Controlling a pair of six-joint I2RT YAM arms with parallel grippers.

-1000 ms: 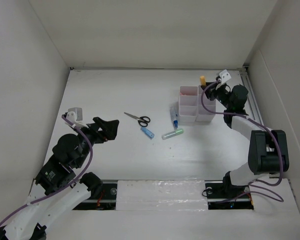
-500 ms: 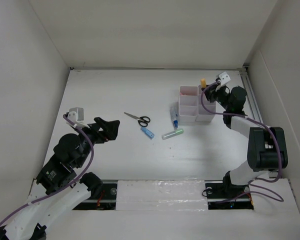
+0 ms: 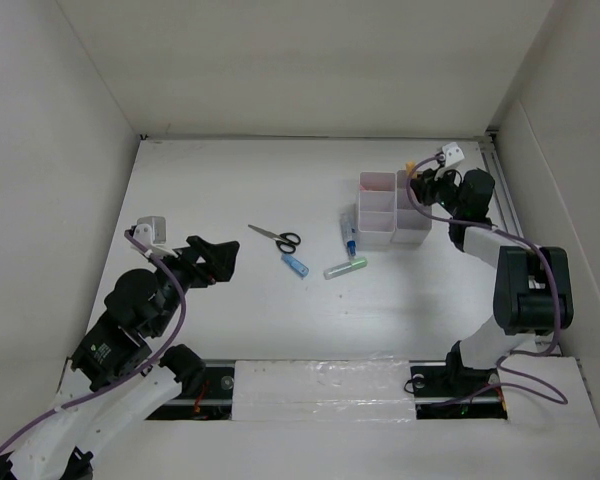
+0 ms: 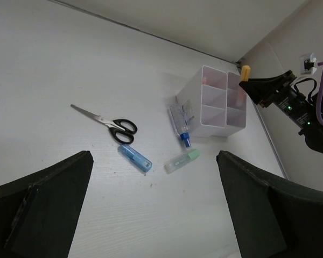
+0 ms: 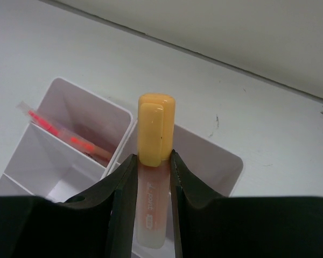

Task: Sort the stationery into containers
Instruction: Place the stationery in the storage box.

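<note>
left gripper (image 3: pixel 218 261): sitting nearest, at the left of the table, its black fingers standing wide apart and gripping nothing, aiming out over the scattered stationery.
white table (image 3: pixel 200 180): carrying every item below.
short blue tube (image 3: pixel 296 266): lying flat near the middle of the table, just in front of the scissor handles, not touching them.
pale green marker (image 3: pixel 346 267): lying flat to the right of the blue tube, near the organiser's near left corner, apart from it.
black-handled scissors (image 3: pixel 277 237): lying closed, the handles pointing toward the blue tube and the metal blades pointing left and away.
clear pen with a blue cap (image 3: pixel 348 232): lying alongside the organiser's left wall, cap end nearest.
white plastic six-compartment organiser (image 3: pixel 378 228): standing upright at the right of the table, two columns of three.
thin red pen (image 5: pixel 54 129): leaning tilted inside the far left compartment.
right gripper (image 5: pixel 151 177): hovering at the organiser's far right end, its fingers pinching the marker's body from both sides.
orange-capped marker with a translucent body (image 5: pixel 156 134): being held over the far right compartment, cap pointing up; whether it is touching the rim is not showing.
</note>
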